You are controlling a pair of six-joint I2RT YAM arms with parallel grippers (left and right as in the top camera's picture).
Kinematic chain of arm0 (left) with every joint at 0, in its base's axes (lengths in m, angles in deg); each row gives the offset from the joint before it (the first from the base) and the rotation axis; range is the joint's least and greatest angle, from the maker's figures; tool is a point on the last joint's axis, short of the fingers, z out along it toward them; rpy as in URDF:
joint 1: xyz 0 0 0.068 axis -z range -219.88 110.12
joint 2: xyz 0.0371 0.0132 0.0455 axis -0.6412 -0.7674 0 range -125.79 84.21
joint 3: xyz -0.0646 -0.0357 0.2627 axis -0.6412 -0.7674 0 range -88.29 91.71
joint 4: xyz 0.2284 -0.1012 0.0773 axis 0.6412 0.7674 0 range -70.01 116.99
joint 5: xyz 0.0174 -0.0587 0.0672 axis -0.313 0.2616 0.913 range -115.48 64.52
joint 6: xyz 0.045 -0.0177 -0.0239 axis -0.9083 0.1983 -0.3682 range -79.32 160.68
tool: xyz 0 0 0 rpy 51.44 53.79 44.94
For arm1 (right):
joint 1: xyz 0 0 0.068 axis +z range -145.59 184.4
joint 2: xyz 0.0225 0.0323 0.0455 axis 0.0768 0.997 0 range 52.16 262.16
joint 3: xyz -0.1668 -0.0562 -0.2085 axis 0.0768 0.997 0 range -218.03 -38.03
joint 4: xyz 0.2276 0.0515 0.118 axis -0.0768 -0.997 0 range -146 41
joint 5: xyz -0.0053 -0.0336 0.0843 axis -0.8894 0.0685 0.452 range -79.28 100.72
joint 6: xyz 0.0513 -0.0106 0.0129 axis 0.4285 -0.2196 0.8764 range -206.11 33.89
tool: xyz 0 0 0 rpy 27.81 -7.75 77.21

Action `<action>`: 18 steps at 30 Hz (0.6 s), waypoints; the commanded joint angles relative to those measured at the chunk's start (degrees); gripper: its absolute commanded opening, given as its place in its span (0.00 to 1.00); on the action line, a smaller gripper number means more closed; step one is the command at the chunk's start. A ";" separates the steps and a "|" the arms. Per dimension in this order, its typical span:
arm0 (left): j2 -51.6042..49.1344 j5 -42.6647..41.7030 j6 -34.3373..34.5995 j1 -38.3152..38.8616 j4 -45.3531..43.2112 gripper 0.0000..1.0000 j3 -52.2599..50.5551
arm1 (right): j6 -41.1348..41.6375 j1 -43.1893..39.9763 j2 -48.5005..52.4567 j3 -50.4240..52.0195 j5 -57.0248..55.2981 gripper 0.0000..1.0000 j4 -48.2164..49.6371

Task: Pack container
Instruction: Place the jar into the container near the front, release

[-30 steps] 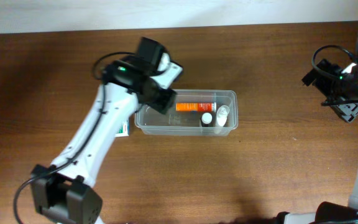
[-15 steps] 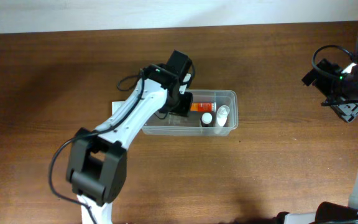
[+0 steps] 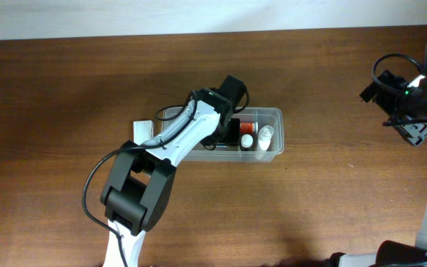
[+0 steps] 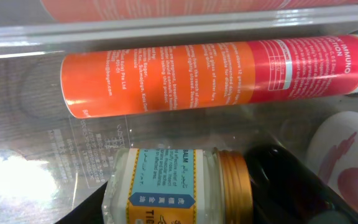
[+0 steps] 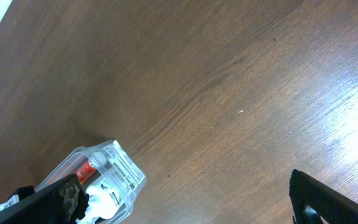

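Container [image 3: 280,126] on table, partly packed: orange tube [image 4: 216,74] along its far wall, white bottles [image 3: 264,138] at its right end. Your left gripper [image 3: 227,127] is down inside its middle, pinching gold-lidded balm jar [image 4: 166,186], not yet released. Carton [image 3: 141,131] off its left end probably still to pack. Since a second ago, left arm swung from container's left end inward. Right gripper [image 5: 185,186], spread wide, well right of container, unmoved.

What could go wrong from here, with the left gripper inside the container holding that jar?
1. The gold-lidded jar in the left gripper sits close to the orange tube and a white bottle. Released here, it may land on them and roll.
2. The gripper is down inside the clear container. Lifting out askew could snag a wall and drag it.
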 commanded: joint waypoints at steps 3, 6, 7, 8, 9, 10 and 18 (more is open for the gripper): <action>-1.49 1.86 2.47 1.38 0.52 0.43 0.17 | -0.37 -0.35 0.15 -0.17 0.09 0.98 0.02; -1.49 1.86 2.47 1.38 0.50 0.51 0.17 | -0.37 -0.37 0.15 -0.17 0.09 0.98 0.02; -1.49 1.86 2.45 1.38 0.50 0.51 0.17 | -0.37 -0.37 0.15 -0.17 0.09 0.98 0.02; -1.49 1.86 2.45 1.38 0.50 0.51 0.17 | -0.37 -0.35 0.15 -0.17 0.09 0.98 0.02; -1.49 1.86 2.47 1.38 0.50 0.51 0.17 | -0.37 -0.37 0.15 -0.17 0.09 0.99 0.02; -1.46 1.86 2.45 1.38 0.50 0.51 0.17 | -0.37 -0.37 0.15 -0.17 0.09 0.98 0.02; -1.46 1.86 2.43 1.25 0.55 0.61 0.20 | -0.37 -0.35 0.15 -0.17 0.09 0.98 0.02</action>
